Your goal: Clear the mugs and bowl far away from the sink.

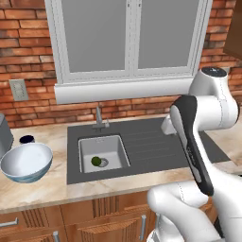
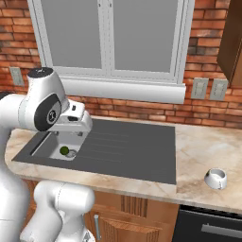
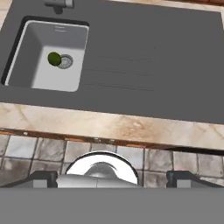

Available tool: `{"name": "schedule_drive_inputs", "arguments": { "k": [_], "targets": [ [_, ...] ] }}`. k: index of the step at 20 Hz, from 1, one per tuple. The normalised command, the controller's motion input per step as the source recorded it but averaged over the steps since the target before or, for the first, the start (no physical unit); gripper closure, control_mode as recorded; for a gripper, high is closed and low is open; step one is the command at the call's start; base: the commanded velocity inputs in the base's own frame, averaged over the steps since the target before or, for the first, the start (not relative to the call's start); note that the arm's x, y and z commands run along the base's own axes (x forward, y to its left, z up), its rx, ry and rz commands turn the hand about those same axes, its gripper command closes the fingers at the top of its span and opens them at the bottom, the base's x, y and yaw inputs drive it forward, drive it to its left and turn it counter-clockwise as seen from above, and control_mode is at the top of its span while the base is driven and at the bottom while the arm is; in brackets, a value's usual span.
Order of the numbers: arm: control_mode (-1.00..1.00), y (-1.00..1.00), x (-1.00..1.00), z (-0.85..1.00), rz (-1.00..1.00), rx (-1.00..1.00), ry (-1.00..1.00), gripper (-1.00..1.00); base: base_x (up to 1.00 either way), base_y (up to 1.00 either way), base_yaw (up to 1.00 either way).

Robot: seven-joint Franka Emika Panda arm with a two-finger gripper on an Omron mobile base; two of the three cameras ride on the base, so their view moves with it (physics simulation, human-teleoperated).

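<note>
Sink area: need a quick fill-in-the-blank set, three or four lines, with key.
1. The small green object lies in the basin next to the ____.
2. The bowl sits on the counter to the ____ of the sink in the left base view.
3. The white mug stands on the counter, ____ of the sink in the right base view.
4. The wall behind the faucet is made of ____.

Missing words: drain; left; right; brick

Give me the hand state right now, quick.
Hand: open, fingers spread wide, holding nothing, hovering in front of the counter edge near the sink.
</note>
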Motion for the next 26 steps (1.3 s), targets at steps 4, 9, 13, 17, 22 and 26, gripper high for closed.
{"name": "schedule_drive_inputs", "arguments": {
  "k": [4, 9, 13, 17, 22, 26],
  "targets": [
    [-1.00, 0.27, -0.26, 0.00, 0.00, 0.01, -0.03, -1.00, 0.00, 0.00, 0.00],
    [1.00, -0.08, -0.15, 0.00, 0.00, 0.00, -0.01, -1.00, -0.45, -0.66, 0.00],
    [1.00, 0.00, 0.00, 0.00, 0.00, 0.00, 0.00, -1.00, -0.38, -1.00, 0.00],
    [1.00, 0.00, 0.00, 0.00, 0.00, 0.00, 0.00, -1.00, -0.02, -0.84, 0.00],
    [1.00, 0.00, 0.00, 0.00, 0.00, 0.00, 0.00, -1.00, 0.00, -0.61, 0.02],
    [1.00, 0.00, 0.00, 0.00, 0.00, 0.00, 0.00, -1.00, -0.22, -0.64, 0.01]
  ]
}}
